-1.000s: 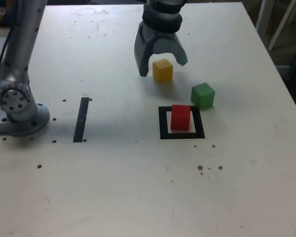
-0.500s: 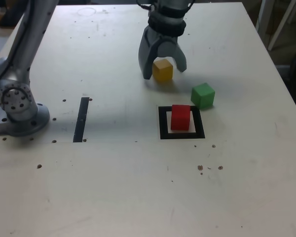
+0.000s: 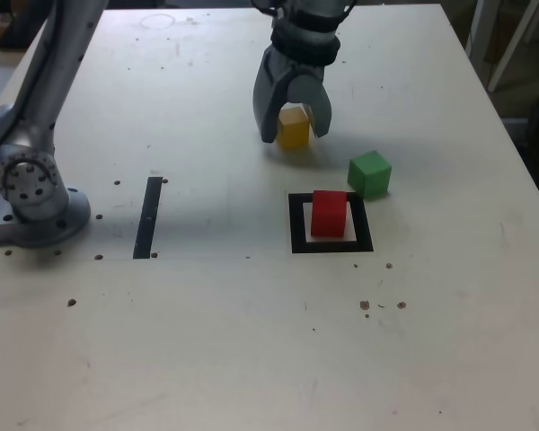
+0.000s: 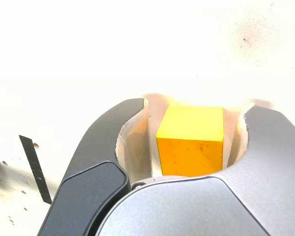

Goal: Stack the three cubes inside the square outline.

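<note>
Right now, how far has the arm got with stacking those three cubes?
Done: the red cube sits inside the black tape square. In hand: the gripper's jaws stand either side of the yellow cube, with gaps visible, so no grip yet. Left: stacking yellow and the green cube, which stands outside the square.

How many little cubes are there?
3. The red cube stands inside the square outline, the green cube sits just outside it, and the yellow cube is between the tool's jaws.
</note>
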Robot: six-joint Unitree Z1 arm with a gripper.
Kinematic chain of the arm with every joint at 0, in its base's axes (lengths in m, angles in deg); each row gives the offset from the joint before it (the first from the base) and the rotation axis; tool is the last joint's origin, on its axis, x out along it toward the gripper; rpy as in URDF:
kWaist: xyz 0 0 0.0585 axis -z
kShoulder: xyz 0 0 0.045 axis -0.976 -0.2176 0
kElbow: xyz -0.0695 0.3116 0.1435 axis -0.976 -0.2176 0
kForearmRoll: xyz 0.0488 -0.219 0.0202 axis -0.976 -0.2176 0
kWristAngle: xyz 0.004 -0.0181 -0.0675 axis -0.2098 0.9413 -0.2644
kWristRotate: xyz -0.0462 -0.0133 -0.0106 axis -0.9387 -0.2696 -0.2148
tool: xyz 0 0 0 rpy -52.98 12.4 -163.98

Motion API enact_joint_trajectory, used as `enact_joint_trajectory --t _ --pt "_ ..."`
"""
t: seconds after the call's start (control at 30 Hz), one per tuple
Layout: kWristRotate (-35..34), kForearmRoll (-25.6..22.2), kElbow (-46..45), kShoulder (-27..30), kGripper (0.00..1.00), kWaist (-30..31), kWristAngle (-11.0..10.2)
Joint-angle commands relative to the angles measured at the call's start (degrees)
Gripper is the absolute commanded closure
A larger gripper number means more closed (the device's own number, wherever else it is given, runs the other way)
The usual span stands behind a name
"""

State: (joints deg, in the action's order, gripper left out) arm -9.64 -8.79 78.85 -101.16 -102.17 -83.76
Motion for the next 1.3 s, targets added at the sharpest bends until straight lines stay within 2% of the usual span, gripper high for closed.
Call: enact_joint_trajectory --t 0.0,0.3,0.43,0.83,1.03,1.27 --pt "0.23 -0.19 0.26 -0.17 0.74 0.12 -0.02" --pt "0.54 -0.46 0.41 0.46 0.74 0.54 -0.05" --pt "0.25 -2.30 1.69 1.66 0.74 2.38 -0.08" --pt "-5.92 -14.43 11.22 5.65 0.74 17.98 -0.09" --pt "-9.25 -16.09 12.28 6.16 0.74 24.87 0.85" --pt "-11.14 -15.82 12.56 6.03 0.74 28.12 1.88"
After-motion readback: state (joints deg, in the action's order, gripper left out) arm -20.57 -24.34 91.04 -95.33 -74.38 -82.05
